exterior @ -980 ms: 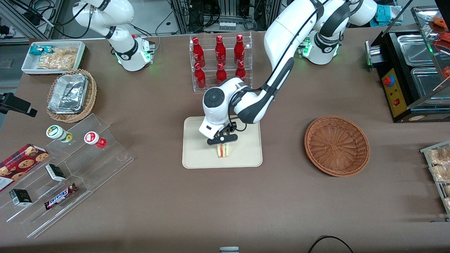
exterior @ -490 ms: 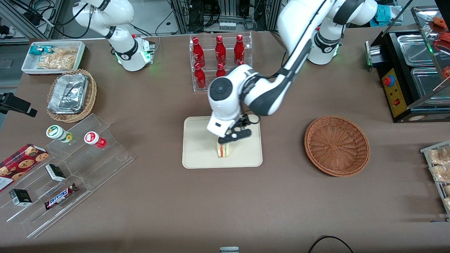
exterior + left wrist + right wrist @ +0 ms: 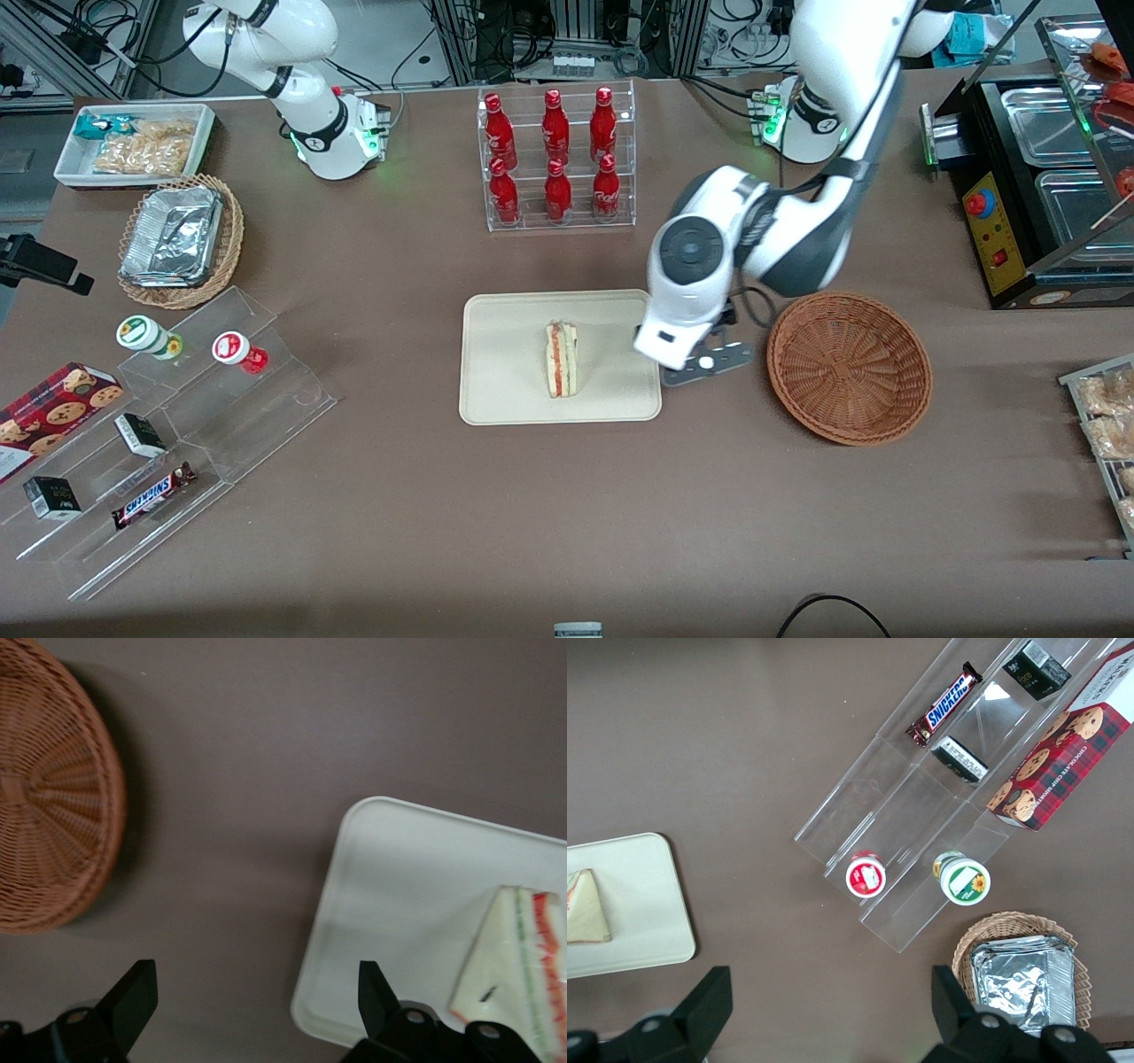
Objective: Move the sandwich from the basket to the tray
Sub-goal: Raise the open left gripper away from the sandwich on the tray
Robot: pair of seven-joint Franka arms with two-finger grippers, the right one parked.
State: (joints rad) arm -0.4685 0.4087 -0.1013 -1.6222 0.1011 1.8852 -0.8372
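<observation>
Since the earlier front-view frames, in which the gripper [image 3: 706,368] was closed down on the sandwich [image 3: 562,359] over the tray [image 3: 505,390], the grip has been let go and the arm has been drawn off sideways. In the front view the sandwich is now seen alone on the tray, resting on its side near the tray's middle, filling edge showing. The gripper is held above bare table, just off the tray's edge that faces the basket [image 3: 849,367], between tray and basket. The basket is seen with nothing in it.

In the left wrist view the two fingers [image 3: 376,994] are seen spread wide apart with nothing between them; the basket [image 3: 53,815], a corner of the tray [image 3: 372,904] and the sandwich [image 3: 514,974] are all seen below.

In the right wrist view the tray [image 3: 638,904] and a corner of the sandwich [image 3: 585,908] are visible at the frame's edge.

The placement is judged complete; only retreat of the arm appears to be left.
</observation>
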